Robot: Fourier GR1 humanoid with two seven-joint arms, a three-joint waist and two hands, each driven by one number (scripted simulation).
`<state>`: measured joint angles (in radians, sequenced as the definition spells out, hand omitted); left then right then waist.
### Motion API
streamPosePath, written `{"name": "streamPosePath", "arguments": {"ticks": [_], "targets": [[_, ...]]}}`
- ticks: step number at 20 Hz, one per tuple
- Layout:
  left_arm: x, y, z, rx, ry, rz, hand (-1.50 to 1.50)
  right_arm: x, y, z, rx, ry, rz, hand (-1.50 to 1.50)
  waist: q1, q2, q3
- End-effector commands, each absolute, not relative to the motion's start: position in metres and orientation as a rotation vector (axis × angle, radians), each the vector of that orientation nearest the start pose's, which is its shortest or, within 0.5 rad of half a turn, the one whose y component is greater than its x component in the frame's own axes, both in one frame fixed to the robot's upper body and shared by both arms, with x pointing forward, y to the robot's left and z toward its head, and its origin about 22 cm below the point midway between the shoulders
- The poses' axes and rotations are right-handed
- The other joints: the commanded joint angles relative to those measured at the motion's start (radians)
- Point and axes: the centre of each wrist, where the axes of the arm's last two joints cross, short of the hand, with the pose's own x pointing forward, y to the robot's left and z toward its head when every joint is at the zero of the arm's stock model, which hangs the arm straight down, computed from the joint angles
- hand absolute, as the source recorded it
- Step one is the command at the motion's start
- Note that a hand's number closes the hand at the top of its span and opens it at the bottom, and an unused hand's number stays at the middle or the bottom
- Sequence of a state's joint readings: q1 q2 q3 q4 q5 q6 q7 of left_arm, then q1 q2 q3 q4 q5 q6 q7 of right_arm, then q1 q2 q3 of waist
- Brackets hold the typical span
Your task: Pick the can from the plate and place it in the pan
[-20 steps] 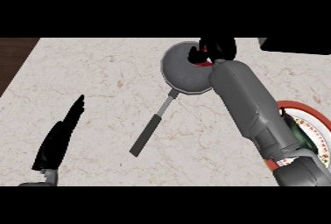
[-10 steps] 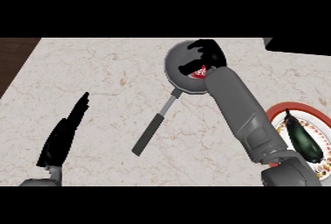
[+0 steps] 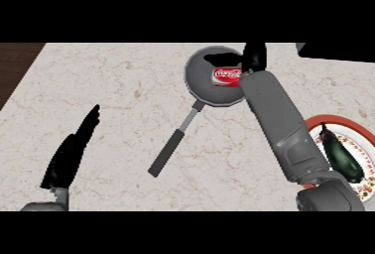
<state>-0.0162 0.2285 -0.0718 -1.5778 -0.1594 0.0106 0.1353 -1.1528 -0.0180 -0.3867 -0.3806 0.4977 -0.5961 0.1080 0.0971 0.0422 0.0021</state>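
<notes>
Red cylindrical soda can point(image 3: 226, 77) lay inside the round grey metal pan point(image 3: 203, 92), just left of the right hand point(image 3: 254, 56), whose fingers were straight and clear of it.

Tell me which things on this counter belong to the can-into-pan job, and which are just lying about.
Part of the job:
- can, red, lying inside the pan
- pan, grey, handle pointing toward the robot
- plate, at the right edge
- right hand, just beyond the pan's far right rim

Just lying about:
- dark green vegetable on the plate
- left hand, resting open at lower left
</notes>
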Motion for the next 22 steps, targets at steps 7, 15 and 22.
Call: {"name": "streamPosePath", "arguments": {"ticks": [7, 15, 22], "targets": [[0.243, 0.274, 0.016, 0.311, -1.419, -0.3, 0.0, 0.455, -0.198, 0.082, -0.71, -1.47, -0.361, -1.5, -0.05, -0.021, 0.0], [0.231, 0.272, 0.007, 0.335, -1.38, -0.26, 0.0, 0.432, -0.27, 0.049, -0.764, -1.53, -0.27, -1.5, -0.087, -0.039, -0.002], [0.215, 0.292, -0.004, 0.333, -1.362, -0.248, 0.0, 0.385, -0.36, 0.04, -0.77, -1.531, -0.234, -1.5, -0.112, -0.048, -0.003]]}}
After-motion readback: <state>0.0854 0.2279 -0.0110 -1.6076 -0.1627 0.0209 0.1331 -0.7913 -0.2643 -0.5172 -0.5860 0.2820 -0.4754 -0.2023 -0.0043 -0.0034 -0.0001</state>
